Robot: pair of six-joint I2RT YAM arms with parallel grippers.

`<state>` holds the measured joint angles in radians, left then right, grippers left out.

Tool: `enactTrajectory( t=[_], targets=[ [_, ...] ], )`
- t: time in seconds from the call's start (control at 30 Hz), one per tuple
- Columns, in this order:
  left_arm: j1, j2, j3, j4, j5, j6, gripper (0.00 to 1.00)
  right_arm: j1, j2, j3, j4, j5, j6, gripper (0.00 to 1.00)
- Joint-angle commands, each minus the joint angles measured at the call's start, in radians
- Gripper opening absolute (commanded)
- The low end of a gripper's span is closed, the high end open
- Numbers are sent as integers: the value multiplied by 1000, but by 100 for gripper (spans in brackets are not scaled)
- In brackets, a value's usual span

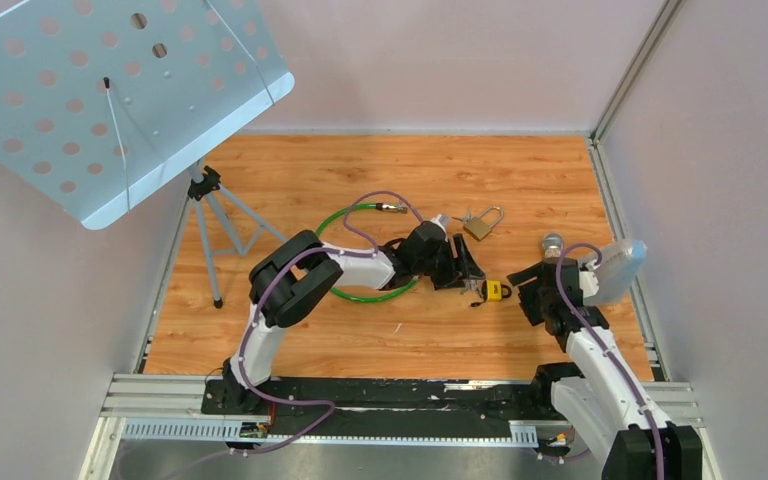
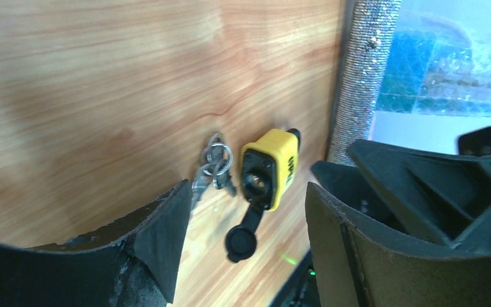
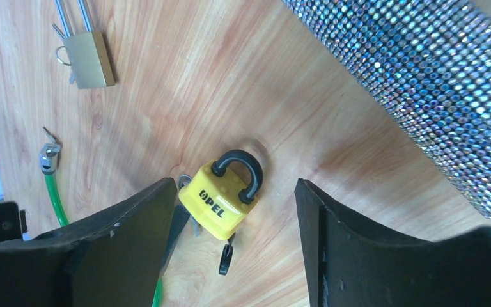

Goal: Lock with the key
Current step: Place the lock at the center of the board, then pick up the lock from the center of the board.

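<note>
Left wrist camera looks at a slant at the yellow padlock (image 2: pixel 270 167) lying on the wooden table (image 2: pixel 102 83). Its keyway end is turned up toward the lens, and its black dust cap (image 2: pixel 239 243) hangs open on its strap. A small bunch of keys (image 2: pixel 215 167) on a ring lies just beside the lock on its left, though I cannot tell whether they touch. The left gripper (image 2: pixel 246 211) hangs over them with its jaws spread wide and nothing between the two black fingers (image 2: pixel 160 236). From the right wrist the same lock lies on its side, both legs of its black shackle (image 3: pixel 236 167) meeting the body. The right gripper (image 3: pixel 235 192) is off to the right of it, jaws spread and apart from the lock. From overhead the two grippers face each other across the lock, which sits right of the table's middle. Behind it lies a brass padlock (image 1: pixel 480 226), well apart, and a green cable (image 1: pixel 360 250) loops around the left arm's forearm area. A glittery tube (image 3: pixel 415 83) lies near the right gripper.
</note>
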<state>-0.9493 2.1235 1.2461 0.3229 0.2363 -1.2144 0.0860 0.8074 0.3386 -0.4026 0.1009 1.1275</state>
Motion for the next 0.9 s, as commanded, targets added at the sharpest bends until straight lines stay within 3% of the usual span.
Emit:
enactTrajectory(
  t=[0.0, 0.13, 0.3, 0.43, 0.53, 0.63, 0.87],
  targets=[
    [-6, -135, -52, -111, -155, 129, 73, -5, -52, 81, -52, 70, -16, 69],
    [-6, -248, -120, -148, -245, 154, 76, -3, -123, 126, -49, 50, -49, 70],
    [-6, -447, -218, -190, -373, 197, 78, -2, -113, 184, 70, -68, -223, 68],
    [-6, -613, -318, -250, -561, 282, 82, 28, 45, 260, 174, -294, -433, 65],
    [-6, -724, -372, -278, -703, 351, 98, 75, 184, 339, 186, -384, -524, 66],
    [-5, -785, -421, -303, -769, 423, 100, 130, 304, 423, 192, -459, -597, 69],
    [-4, -944, -469, -446, -916, 462, 100, 414, 602, 675, 35, -403, -959, 72]
  ],
)
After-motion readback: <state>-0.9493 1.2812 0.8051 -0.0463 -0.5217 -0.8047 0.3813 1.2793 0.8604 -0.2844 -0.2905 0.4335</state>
